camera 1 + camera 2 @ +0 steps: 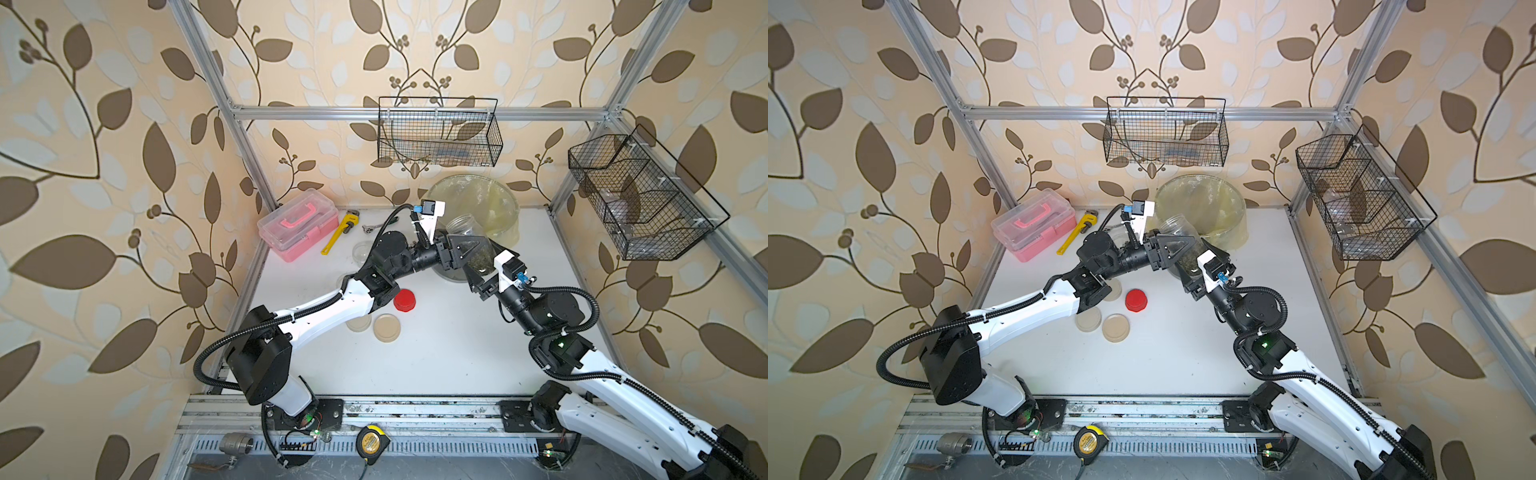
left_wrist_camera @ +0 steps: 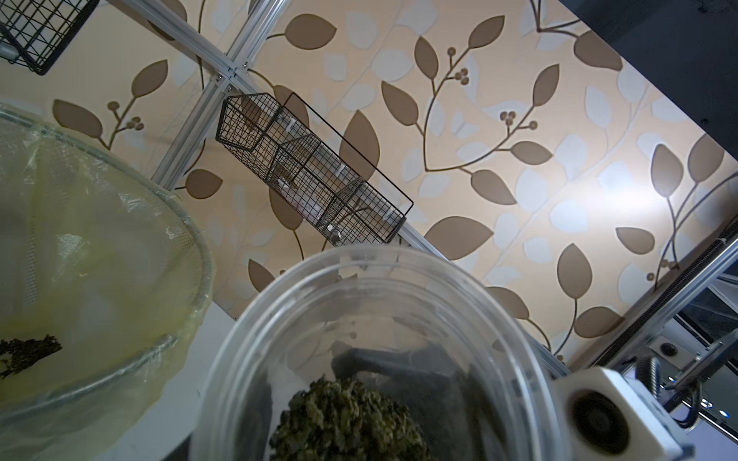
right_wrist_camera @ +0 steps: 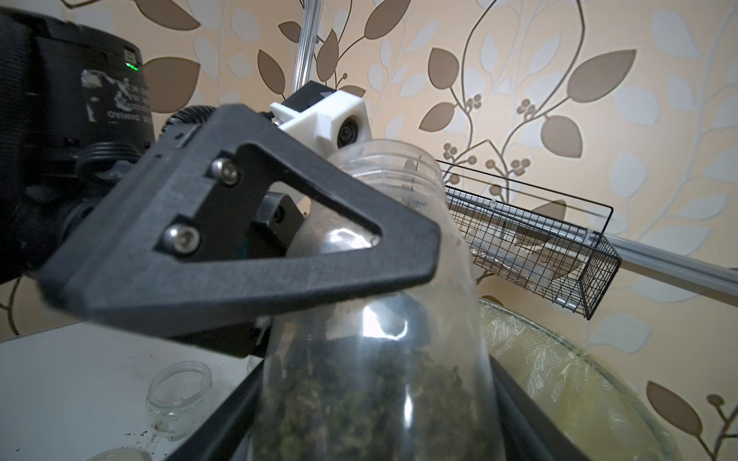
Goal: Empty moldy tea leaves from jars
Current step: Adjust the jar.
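Open jar (image 1: 461, 226) of moldy tea leaves (image 1: 478, 259) hung tilted at frame centre, near bin (image 1: 509, 226); left gripper (image 1: 473, 245) clamped its upper body; right gripper (image 1: 478, 276) flanked its base, grip unclear; dumped leaves (image 2: 28, 351) lay in bin; empty jar (image 1: 360, 250) left of centre; this one undumped.

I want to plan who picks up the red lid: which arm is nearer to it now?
Left. The left arm passes close beside the red lid. The right arm stands farther away, reaching to the lifted jar near the bin.
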Robot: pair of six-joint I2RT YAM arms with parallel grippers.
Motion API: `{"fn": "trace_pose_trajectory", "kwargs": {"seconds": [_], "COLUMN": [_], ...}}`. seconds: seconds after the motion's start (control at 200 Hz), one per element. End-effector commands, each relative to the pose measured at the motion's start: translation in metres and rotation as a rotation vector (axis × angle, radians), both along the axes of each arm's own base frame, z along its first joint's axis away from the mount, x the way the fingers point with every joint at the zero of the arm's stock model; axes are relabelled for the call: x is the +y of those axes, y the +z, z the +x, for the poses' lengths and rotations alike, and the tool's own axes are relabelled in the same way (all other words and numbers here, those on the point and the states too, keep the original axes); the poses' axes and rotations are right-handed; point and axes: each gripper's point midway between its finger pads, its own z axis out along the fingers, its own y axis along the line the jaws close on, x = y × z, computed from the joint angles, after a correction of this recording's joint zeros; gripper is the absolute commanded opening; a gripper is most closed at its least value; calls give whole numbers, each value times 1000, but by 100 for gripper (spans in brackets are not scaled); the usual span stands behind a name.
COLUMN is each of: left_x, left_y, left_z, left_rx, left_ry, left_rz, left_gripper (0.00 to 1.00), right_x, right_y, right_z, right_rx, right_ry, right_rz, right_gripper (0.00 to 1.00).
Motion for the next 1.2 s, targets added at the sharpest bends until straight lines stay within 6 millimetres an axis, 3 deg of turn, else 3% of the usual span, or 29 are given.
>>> {"fn": "trace_pose_trajectory", "kwargs": {"seconds": [0.0, 0.125, 0.405, 0.74, 0.99, 1.195], "left_x": [24, 29, 34, 34, 32, 31], "left_y": [38, 44, 56, 62, 61, 62], "left_z": [2, 8, 8, 5, 3, 1], "left_rx": [-17, 7, 19, 41, 39, 37], "left_ry": [91, 106, 72, 31, 10, 0], "left_rz": [-111, -134, -195, -233, -234, -236], "left_gripper": [64, 64, 64, 64, 64, 64], "right_x": [-3, -11, -28, -8, 1, 3], "right_y": [35, 34, 19, 9, 21, 31], "right_z": [-18, -23, -18, -5, -5, -8], "right_rx": [-130, -175, -179, -137, -140, -147], "right_ry": [45, 37, 69, 194, 265, 297], "right_rz": [96, 134, 252, 257, 282, 303], "right_gripper": [88, 95, 96, 91, 83, 87]}}
